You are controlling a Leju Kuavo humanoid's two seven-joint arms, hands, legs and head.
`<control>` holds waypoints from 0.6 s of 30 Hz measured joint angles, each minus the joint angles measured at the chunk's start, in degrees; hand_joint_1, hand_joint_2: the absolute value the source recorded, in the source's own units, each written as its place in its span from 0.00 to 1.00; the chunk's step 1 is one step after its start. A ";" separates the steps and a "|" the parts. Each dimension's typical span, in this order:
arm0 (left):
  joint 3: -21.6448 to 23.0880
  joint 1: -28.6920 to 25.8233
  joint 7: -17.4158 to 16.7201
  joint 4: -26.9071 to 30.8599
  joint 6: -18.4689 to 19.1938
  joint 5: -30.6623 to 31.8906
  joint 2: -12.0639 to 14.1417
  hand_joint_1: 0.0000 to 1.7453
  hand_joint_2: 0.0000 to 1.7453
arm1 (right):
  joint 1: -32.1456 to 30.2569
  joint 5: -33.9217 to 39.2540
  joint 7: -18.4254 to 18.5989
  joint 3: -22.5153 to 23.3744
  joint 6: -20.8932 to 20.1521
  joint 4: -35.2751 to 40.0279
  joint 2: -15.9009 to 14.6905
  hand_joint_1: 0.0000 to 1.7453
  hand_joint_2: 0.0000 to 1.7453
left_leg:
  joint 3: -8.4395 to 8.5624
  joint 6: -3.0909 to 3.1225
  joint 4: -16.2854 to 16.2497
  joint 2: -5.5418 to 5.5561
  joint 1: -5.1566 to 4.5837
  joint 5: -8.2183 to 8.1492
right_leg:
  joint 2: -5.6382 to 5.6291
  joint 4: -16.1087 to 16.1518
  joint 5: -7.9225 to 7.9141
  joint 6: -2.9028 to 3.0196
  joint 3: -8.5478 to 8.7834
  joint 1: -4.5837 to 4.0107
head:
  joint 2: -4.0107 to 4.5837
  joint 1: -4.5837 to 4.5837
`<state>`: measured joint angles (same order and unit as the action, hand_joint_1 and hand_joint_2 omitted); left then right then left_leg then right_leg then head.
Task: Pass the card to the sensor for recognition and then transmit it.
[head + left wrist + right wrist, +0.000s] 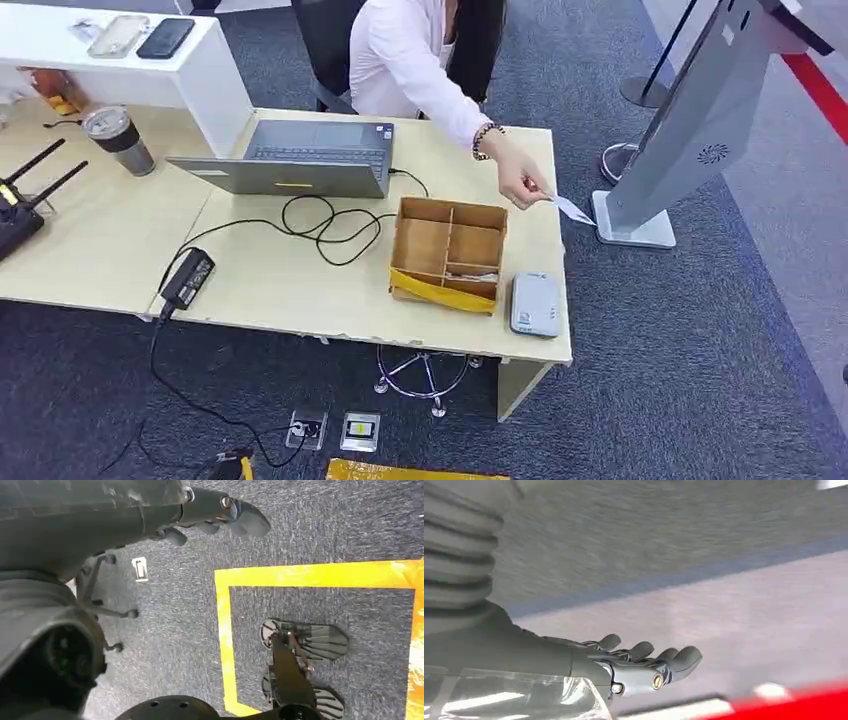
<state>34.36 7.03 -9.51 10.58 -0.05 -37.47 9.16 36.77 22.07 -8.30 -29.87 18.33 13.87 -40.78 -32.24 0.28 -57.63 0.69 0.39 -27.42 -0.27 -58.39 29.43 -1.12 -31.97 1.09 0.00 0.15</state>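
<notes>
A pale wooden bench (300, 280) fills the left and middle of the head view. It looks smooth and flat. On it, near the middle, sits a brown box (448, 252) split into small parts, with a yellow strip along its front. Just to the right of the box lies a small grey sensor (535, 303) with round corners. A grey laptop (300, 158) stands open higher up, and a black cable (320, 225) curls in loops between it and the box. A shiny cup (120, 140) with a lid stands at the upper left.

A person in a white sleeve (410, 70) reaches from the top of the frame. The person's hand (520, 183) pinches a thin, pale card (573, 210) past the right edge of the bench, above and to the right of the sensor. A tall grey stand (690, 120) leans at the upper right, on a fuzzy dark carpet (650, 380).

The left wrist view looks down at the carpet, where a bright yellow tape line (310, 575) makes a square corner. The left robot hand (220, 515) is at the top of that frame, with dark, smooth fingers curled a little and nothing in them.

The right wrist view is blurry. It shows grey floor and a red band (804, 705) at the lower right. The right robot hand (644, 667) sits low in the middle, its round fingers side by side, bent, and holding nothing.

The card is in the person's hand, well apart from both robot hands.
</notes>
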 joint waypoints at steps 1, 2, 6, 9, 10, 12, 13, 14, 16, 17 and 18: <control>0.10 0.09 0.16 0.00 0.41 0.21 0.04 0.00 0.00 | 2.74 -1.82 0.00 -0.27 -0.65 0.40 -0.05 0.00 1.00 | 0.03 0.00 0.00 -0.01 0.00 0.00 | -0.02 0.00 0.00 0.00 0.00 0.00 | 0.00 0.02; 0.22 0.24 0.57 0.00 0.73 0.51 0.15 0.00 0.00 | 5.13 -5.53 -0.37 -0.75 -2.33 1.26 -0.09 0.00 1.00 | 0.08 -0.01 -0.01 -0.02 0.00 0.01 | -0.02 0.00 0.00 0.00 -0.02 0.00 | 0.00 0.00; 0.83 0.30 1.99 0.00 1.43 1.36 0.41 0.00 0.00 | 12.17 -13.76 -4.70 -1.98 -7.59 2.32 0.28 0.00 1.00 | -0.02 -0.04 0.00 0.32 0.06 0.07 | 0.31 -0.03 0.01 0.02 0.01 -0.05 | 0.00 -0.04; 1.51 0.33 2.75 -0.04 1.56 2.03 0.48 0.00 0.00 | 15.54 -17.26 -7.89 -2.93 -8.53 3.00 2.25 0.00 1.00 | -0.07 -0.05 0.00 0.33 0.07 0.07 | 0.28 -0.07 0.01 0.02 -0.01 -0.07 | 0.00 0.00; 1.71 0.40 2.95 -0.04 1.56 2.28 0.48 0.00 0.00 | 16.33 -18.12 -8.70 -3.27 -8.56 3.22 3.15 0.00 1.00 | -0.06 -0.05 0.00 0.33 0.09 0.07 | 0.27 -0.07 0.01 0.02 0.00 -0.08 | 0.00 -0.02; 1.99 0.46 3.11 -0.04 1.56 2.32 0.46 0.00 0.00 | 17.79 -19.93 -9.66 -3.81 -8.64 3.55 5.12 0.00 1.00 | -0.07 -0.05 0.01 0.30 0.09 0.07 | 0.26 -0.09 0.01 0.02 -0.01 -0.09 | 0.00 -0.04; 2.19 0.46 3.17 -0.07 1.56 2.32 0.46 0.00 0.00 | 18.42 -20.65 -10.06 -4.27 -8.99 3.77 6.38 0.00 1.00 | -0.06 -0.06 0.01 0.29 0.09 0.07 | 0.25 -0.09 0.01 0.02 0.00 -0.09 | 0.00 -0.02; 2.41 0.50 3.19 -0.07 1.58 2.34 0.48 0.00 0.00 | 19.01 -21.70 -10.27 -4.58 -9.37 4.20 7.87 0.00 1.00 | -0.09 -0.06 0.01 0.29 0.10 0.08 | 0.26 -0.11 0.01 0.02 0.02 -0.09 | 0.00 -0.04; 2.91 0.54 3.19 -0.09 1.60 2.54 0.48 0.00 0.00 | 20.03 -23.82 -9.44 -5.19 -9.52 5.60 11.22 0.00 1.00 | -0.05 -0.14 0.01 0.27 0.10 0.13 | 0.22 -0.13 0.01 0.02 -0.02 -0.10 | 0.00 -0.02; 3.08 0.61 3.19 -0.11 1.60 2.74 0.48 0.00 0.00 | 20.45 -24.48 -8.70 -5.52 -9.36 6.37 12.90 0.00 1.00 | -0.02 -0.15 0.01 0.26 0.11 0.13 | 0.20 -0.13 0.01 0.02 -0.03 -0.10 | 0.00 -0.02; 3.15 0.68 3.19 -0.11 1.58 2.82 0.48 0.00 0.00 | 20.76 -24.93 -8.04 -5.80 -9.28 7.33 14.28 0.00 1.00 | 0.01 -0.16 0.00 0.26 0.13 0.14 | 0.22 -0.13 0.01 0.02 -0.03 -0.11 | 0.00 -0.02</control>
<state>37.51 7.71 -6.32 10.47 1.53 -34.64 9.64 57.52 -2.87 -16.35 -35.67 9.05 21.21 -26.51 -32.23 0.12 -57.62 0.94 0.52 -27.28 -0.05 -58.52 29.45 -1.10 -32.00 0.97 0.00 0.13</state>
